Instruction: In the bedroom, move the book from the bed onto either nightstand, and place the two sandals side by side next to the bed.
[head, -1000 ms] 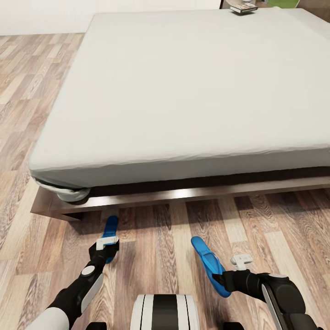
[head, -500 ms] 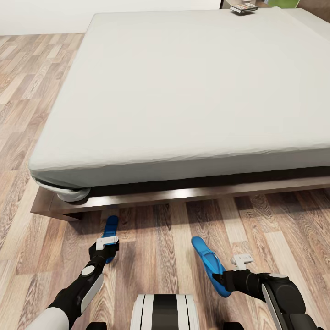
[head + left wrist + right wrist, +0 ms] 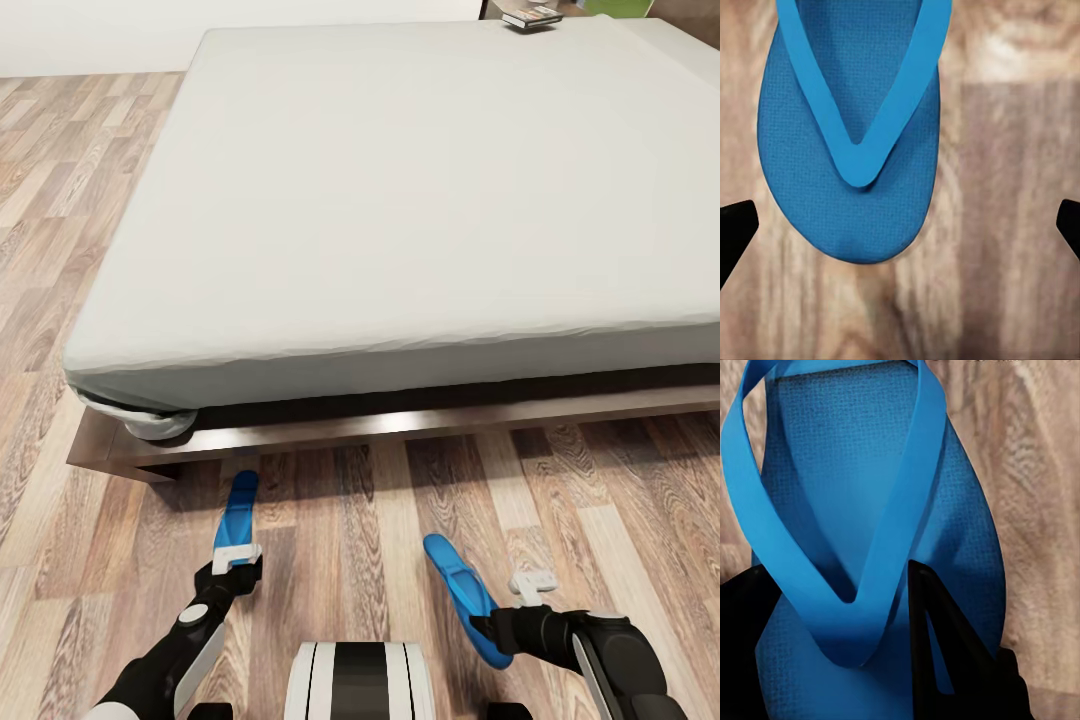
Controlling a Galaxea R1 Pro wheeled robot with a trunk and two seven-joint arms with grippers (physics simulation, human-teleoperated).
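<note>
Two blue sandals are on the wood floor in front of the bed (image 3: 420, 200). The left sandal (image 3: 238, 512) (image 3: 851, 150) lies flat, toe toward me. My left gripper (image 3: 238, 566) (image 3: 900, 232) hangs just behind that toe, open, with its black fingertips (image 3: 735, 229) spread wide on either side. My right gripper (image 3: 492, 628) (image 3: 847, 637) is shut on the right sandal (image 3: 458, 585) (image 3: 870, 495), its dark fingers (image 3: 945, 652) pinching it near the strap's point. The book (image 3: 531, 17) lies past the bed's far corner; I cannot tell what it rests on.
The bed's low dark wood frame (image 3: 400, 425) runs across the floor just beyond the sandals. A rumpled sheet corner (image 3: 150, 420) hangs at the frame's left end. Open plank floor stretches to the left of the bed and between the two sandals.
My left gripper has drawn back toward me off the left sandal, which has stayed where it was. The right gripper and its sandal have shifted slightly nearer to me.
</note>
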